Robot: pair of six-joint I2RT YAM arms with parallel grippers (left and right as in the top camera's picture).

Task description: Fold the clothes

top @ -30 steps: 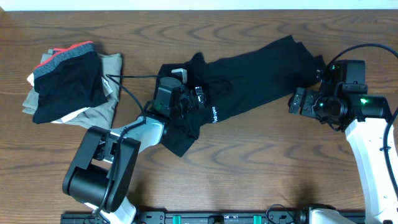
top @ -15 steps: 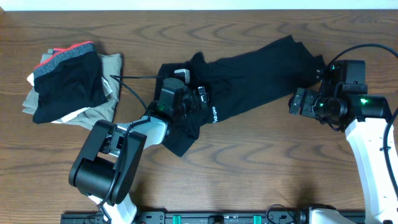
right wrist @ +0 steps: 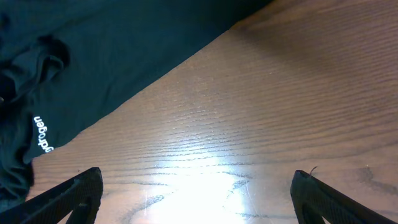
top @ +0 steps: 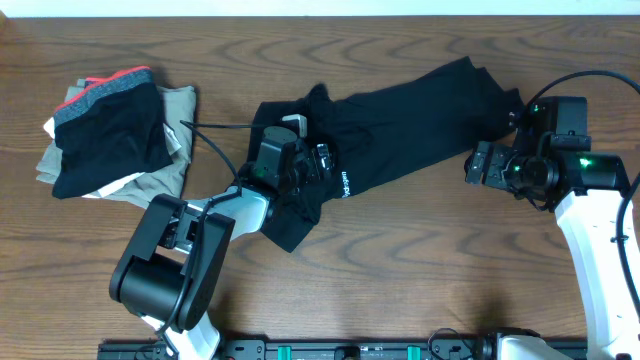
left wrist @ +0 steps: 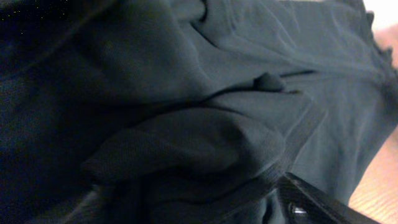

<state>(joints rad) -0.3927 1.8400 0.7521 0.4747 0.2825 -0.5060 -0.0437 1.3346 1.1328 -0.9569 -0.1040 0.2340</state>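
The clothes (top: 410,120) are one long black garment lying slantwise across the table's middle, with white lettering (top: 345,185) near its bunched left end. My left gripper (top: 305,160) is pressed down into that bunched end. In the left wrist view its fingers (left wrist: 311,199) stand wide apart and open, with a thick fold of the clothes (left wrist: 205,137) bulging between them. My right gripper (top: 478,165) hovers open over bare wood just below the garment's right end. Nothing lies between its jaws (right wrist: 196,177). The clothes (right wrist: 112,56) and the lettering (right wrist: 42,134) lie beyond it.
A pile of folded garments (top: 110,135) sits at the far left: a black one with a grey band and red trim on top of khaki ones. The left arm's cable (top: 215,125) loops over the wooden table (top: 400,260) between the pile and the clothes.
My left arm has swung slightly and its gripper has barely moved on the bunched fabric. The right arm and the garment's right end have not moved.
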